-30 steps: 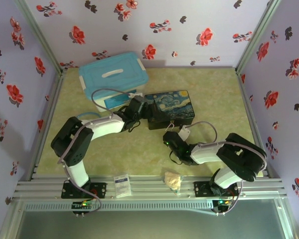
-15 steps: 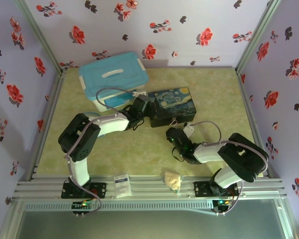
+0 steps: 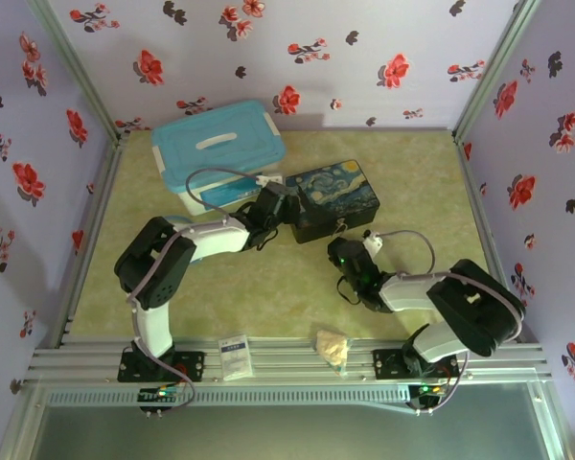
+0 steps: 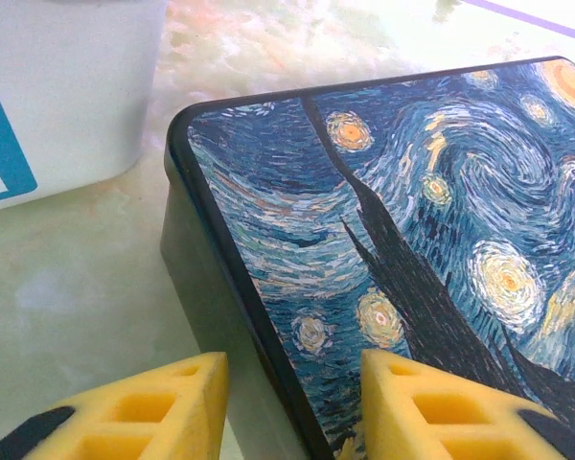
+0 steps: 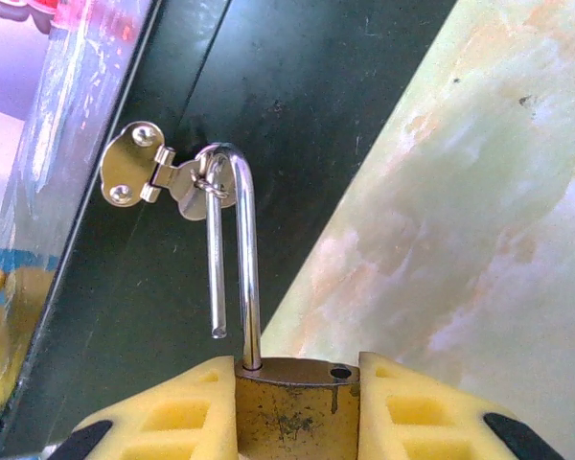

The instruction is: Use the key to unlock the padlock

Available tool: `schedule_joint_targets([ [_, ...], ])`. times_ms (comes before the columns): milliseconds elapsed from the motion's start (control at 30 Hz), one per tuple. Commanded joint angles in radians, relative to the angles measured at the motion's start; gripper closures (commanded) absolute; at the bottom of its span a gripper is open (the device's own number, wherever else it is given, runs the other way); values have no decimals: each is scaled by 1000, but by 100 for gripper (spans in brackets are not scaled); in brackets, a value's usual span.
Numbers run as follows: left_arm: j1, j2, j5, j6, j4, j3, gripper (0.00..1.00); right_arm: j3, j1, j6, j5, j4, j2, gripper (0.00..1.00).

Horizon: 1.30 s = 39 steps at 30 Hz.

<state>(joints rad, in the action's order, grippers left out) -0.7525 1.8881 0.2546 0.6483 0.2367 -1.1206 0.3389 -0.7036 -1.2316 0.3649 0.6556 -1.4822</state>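
Note:
The brass padlock (image 5: 292,407) sits between my right gripper's (image 5: 297,383) yellow pads, which are shut on its body. Its silver shackle (image 5: 250,278) stands open: one leg hangs free of the body, and the loop is still threaded through the ring of the clasp (image 5: 139,175) on the dark front of the starry-night box (image 3: 335,196). My left gripper (image 4: 292,402) is part open over the box's (image 4: 412,220) left corner, one finger (image 4: 163,407) against the side wall and the other on the painted lid. The key is out of view.
A white bin with a blue lid (image 3: 218,144) stands just left of the box, close behind my left gripper (image 3: 280,206). A crumpled beige wrapper (image 3: 332,346) and a small white packet (image 3: 235,356) lie on the front rail. Flowered walls close in the table.
The left jaws have narrowed at the box's corner. The box has shifted right and turned, and the right gripper has moved right with the padlock.

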Motion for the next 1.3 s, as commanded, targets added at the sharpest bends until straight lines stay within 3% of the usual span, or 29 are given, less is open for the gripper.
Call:
schedule_joint_targets([
  [0, 21, 80, 46, -40, -209, 44, 60, -7, 18, -24, 45, 116, -27, 94],
  [100, 18, 53, 23, -36, -190, 46, 59, -12, -18, -33, 74, 56, -16, 95],
  [267, 24, -27, -34, -1, -163, 36, 43, 0, -120, -18, 122, -76, 26, 95],
  [433, 33, -116, -127, 90, 35, 120, 32, 12, -193, -27, 147, -130, 47, 95],
  [533, 35, -80, -209, 100, 59, 92, 29, -22, -194, -66, 177, -126, 50, 95],
  [667, 31, 8, -265, 137, 136, 105, 24, -81, -181, -103, 184, 9, -5, 96],
  [933, 27, 58, -95, 64, -164, 73, 41, -71, -177, -75, 148, 164, -124, 97],
  [1067, 24, 86, -81, 23, -184, 92, 54, -79, -165, -53, 161, 175, -117, 97],
  [1267, 22, 153, -46, -69, -255, 74, 56, -132, 18, 1, 2, 362, -144, 100],
])
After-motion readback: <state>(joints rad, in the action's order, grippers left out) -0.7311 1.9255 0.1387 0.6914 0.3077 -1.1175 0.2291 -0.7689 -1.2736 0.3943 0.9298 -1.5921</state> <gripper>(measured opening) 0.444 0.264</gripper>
